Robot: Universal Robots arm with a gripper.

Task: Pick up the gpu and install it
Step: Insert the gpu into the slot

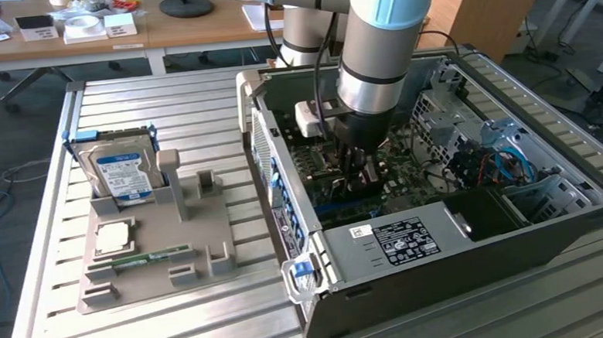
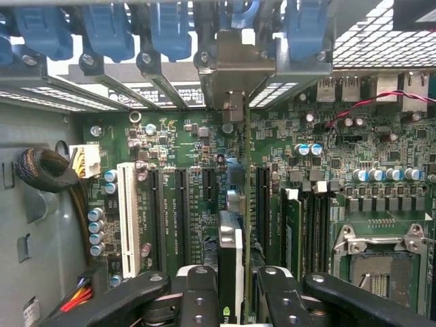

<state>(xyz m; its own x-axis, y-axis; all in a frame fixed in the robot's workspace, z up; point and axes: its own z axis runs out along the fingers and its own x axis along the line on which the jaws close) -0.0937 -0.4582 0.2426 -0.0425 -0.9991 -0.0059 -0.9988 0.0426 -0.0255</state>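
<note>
In the wrist view the gpu (image 2: pixel 230 248) is seen edge-on, a thin card standing upright over the green motherboard (image 2: pixel 184 157). Its silver bracket (image 2: pixel 231 75) reaches the row of rear slot openings with blue clips. My gripper (image 2: pixel 230 276) is shut on the card, one black finger (image 2: pixel 197 289) on each side of it. The card lines up with the black expansion slots (image 2: pixel 180 211); whether its edge sits in one I cannot tell. In the exterior view my gripper (image 1: pixel 359 174) is deep inside the open computer case (image 1: pixel 440 239), pointing straight down at the board.
On the table at the exterior view's left, a grey holder (image 1: pixel 196 221) carries a blue-labelled hard drive (image 1: pixel 121 174), a processor chip (image 1: pixel 112 237) and a RAM stick (image 1: pixel 151 258). Case walls, the power supply (image 1: pixel 409 237) and cables (image 1: pixel 498 162) crowd the arm.
</note>
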